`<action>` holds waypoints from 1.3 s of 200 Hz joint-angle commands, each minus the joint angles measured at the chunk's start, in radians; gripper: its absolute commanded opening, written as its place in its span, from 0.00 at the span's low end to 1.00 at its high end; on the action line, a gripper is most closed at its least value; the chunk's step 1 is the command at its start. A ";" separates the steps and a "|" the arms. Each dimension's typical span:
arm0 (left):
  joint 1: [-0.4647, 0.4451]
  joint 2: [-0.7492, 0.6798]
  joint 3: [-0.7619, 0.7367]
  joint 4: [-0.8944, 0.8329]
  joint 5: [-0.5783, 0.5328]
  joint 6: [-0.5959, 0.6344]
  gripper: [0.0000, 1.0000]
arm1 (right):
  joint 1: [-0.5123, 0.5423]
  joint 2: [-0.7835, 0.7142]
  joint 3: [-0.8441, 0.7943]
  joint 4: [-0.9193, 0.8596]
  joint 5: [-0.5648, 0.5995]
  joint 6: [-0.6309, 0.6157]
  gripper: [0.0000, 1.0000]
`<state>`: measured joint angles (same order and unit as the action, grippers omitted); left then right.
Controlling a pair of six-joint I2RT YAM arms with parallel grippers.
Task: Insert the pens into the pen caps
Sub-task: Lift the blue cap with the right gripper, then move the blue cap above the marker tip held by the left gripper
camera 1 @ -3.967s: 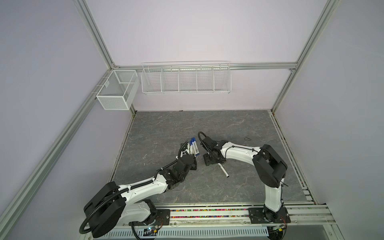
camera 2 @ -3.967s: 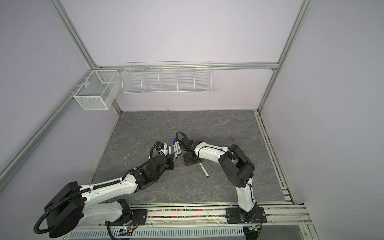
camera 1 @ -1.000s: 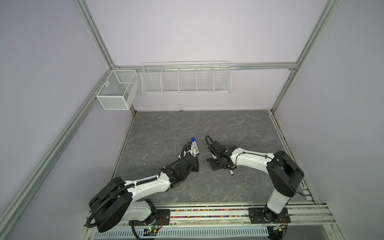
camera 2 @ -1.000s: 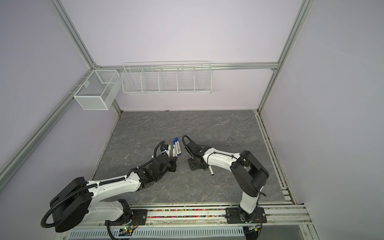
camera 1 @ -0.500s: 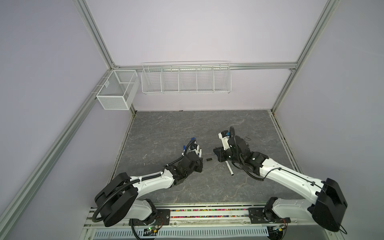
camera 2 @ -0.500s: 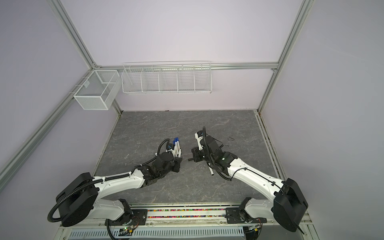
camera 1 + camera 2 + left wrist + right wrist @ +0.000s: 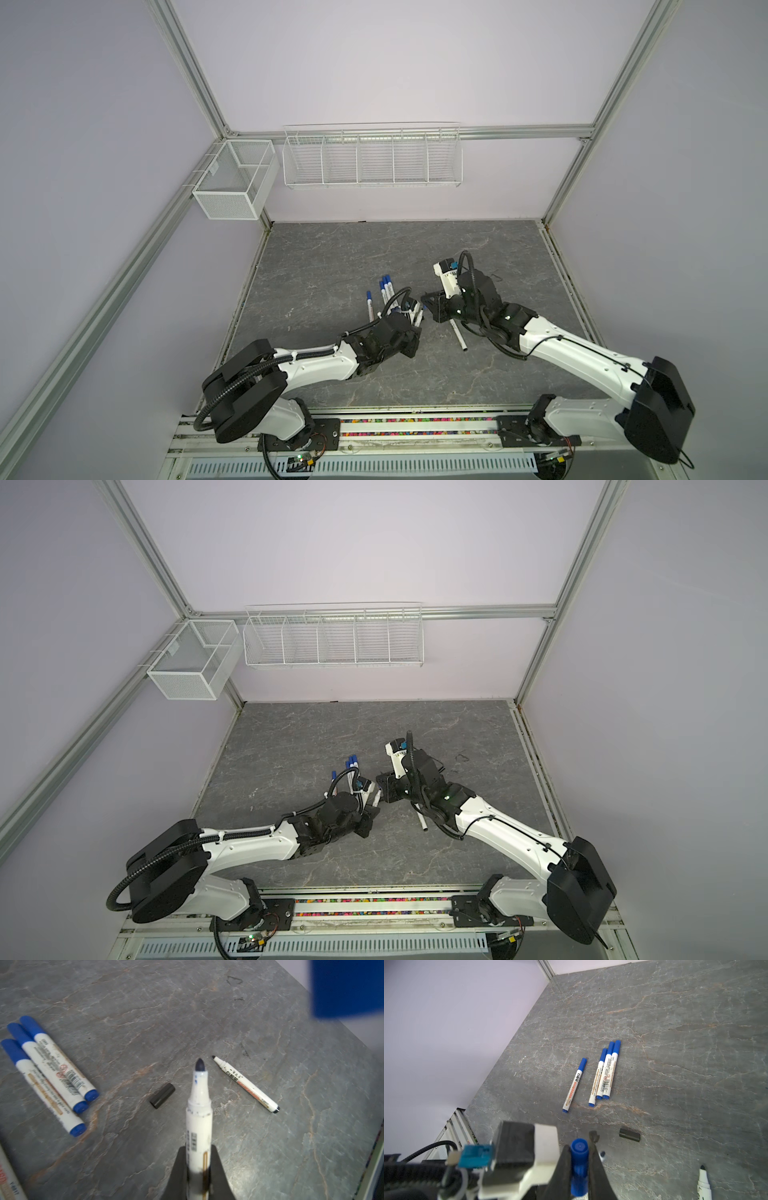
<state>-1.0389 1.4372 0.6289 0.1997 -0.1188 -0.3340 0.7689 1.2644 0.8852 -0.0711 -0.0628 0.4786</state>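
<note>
Slate-grey marbled surface point(image 7: 332, 257) fills the floor of a booth with pale lilac walls point(image 7: 374, 62) and an aluminium frame point(image 7: 188, 62); a white mesh basket point(image 7: 232, 183) hangs on the left rail and a long white wire rack point(image 7: 372, 158) on the back wall. In both top views the two arms reach in from the near edge and meet tip to tip near the middle of the surface. The left tool point(image 7: 198, 1148) is clamped on the uncapped blue pen point(image 7: 199, 1118), a white barrel with printed label and a bare dark-blue felt tip that points away from the fingers and hangs above the surface. The right tool point(image 7: 579, 1147) is clenched on the blue cap point(image 7: 579, 1167), a short stubby cylinder gripped between both fingers, its closed end facing the wrist camera. The pen's tip is bare, outside the cap. On the surface between the tools lies the black cap point(image 7: 162, 1095) on its side, and near it, apart, the uncapped black pen point(image 7: 246, 1084), slimmer, with a red-lettered label. Further toward the left wall three capped blue pens point(image 7: 604, 1076) lie side by side, touching, with a fourth capped pen point(image 7: 574, 1085) just beside them, apart
</note>
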 commanded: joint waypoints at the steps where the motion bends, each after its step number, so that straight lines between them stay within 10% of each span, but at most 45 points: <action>1: -0.009 0.009 0.025 0.049 0.044 0.043 0.00 | -0.004 0.000 0.018 0.028 -0.018 0.010 0.07; 260: -0.009 -0.063 -0.089 0.264 0.088 0.026 0.00 | -0.112 -0.065 -0.064 -0.062 -0.160 0.063 0.07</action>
<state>-1.0451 1.3800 0.5495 0.4408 -0.0216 -0.3130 0.6605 1.2388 0.8444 -0.1135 -0.1993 0.5457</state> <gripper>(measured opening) 0.103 0.136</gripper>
